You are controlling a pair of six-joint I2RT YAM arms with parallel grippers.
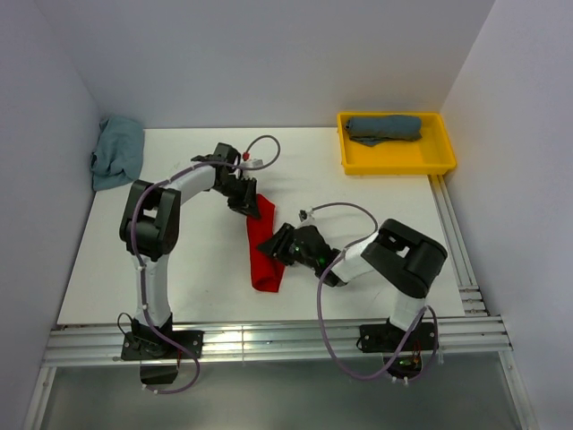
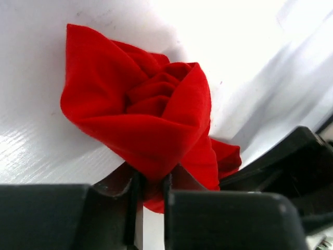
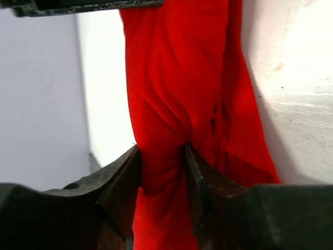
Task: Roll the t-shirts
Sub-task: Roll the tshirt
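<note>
A bright red t-shirt (image 1: 265,253) lies as a long narrow strip in the middle of the white table. My left gripper (image 1: 252,205) is at its far end, shut on the rolled-up red cloth (image 2: 151,114), which bunches between its fingers (image 2: 130,192). My right gripper (image 1: 279,244) is at the strip's right side near the middle, opening around a thick fold of red fabric (image 3: 171,104). A slate blue-grey t-shirt (image 1: 385,128) lies rolled in the yellow tray. A pale teal t-shirt (image 1: 117,151) lies crumpled at the far left.
The yellow tray (image 1: 444,158) stands at the back right corner. White walls close in the table on the left, back and right. Aluminium rails run along the near edge (image 1: 269,340) and the right side (image 1: 457,251).
</note>
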